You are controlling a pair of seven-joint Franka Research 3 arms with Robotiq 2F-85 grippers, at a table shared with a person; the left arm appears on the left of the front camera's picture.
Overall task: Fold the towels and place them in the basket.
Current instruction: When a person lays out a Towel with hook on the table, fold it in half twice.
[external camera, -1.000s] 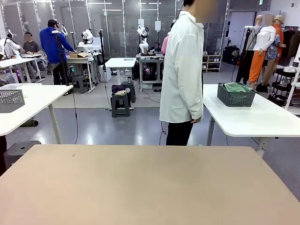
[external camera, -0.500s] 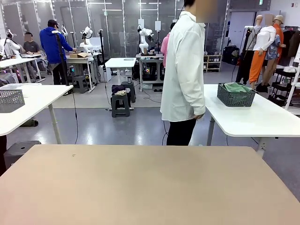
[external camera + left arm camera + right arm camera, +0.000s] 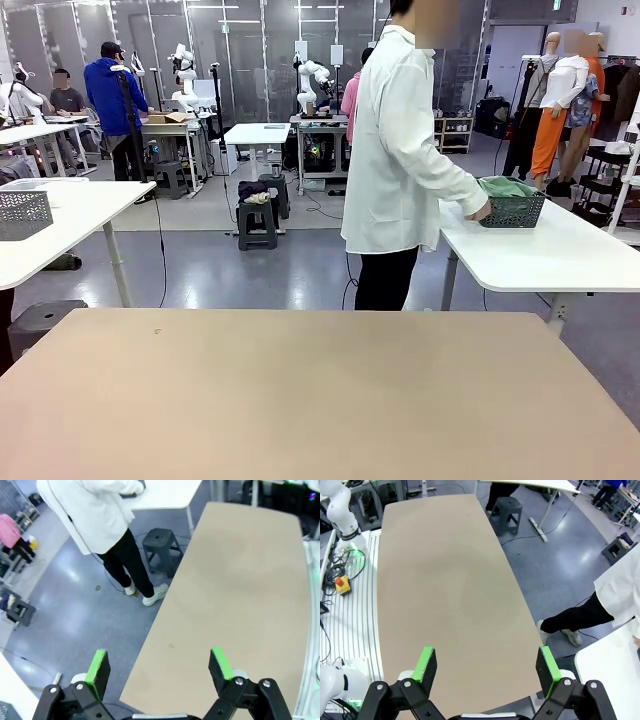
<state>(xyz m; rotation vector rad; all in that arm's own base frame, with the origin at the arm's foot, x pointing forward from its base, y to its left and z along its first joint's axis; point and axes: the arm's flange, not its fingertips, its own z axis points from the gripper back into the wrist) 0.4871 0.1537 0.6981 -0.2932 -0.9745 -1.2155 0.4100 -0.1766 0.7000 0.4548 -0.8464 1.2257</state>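
Sitting in the basket [image 3: 516, 212] at two o'clock, a person's hand [image 3: 482, 212] at its rim, the mint towel [image 3: 505, 186] looks soft, light and floppy (best pinched at a corner). Left gripper [image 3: 159, 666] and right gripper [image 3: 487, 672] both gape, empty, above the tan table [image 3: 300, 400].

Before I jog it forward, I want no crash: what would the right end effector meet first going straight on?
Probably the tan table: the open right end effector points down at its top with nothing between, though depth is unclear.
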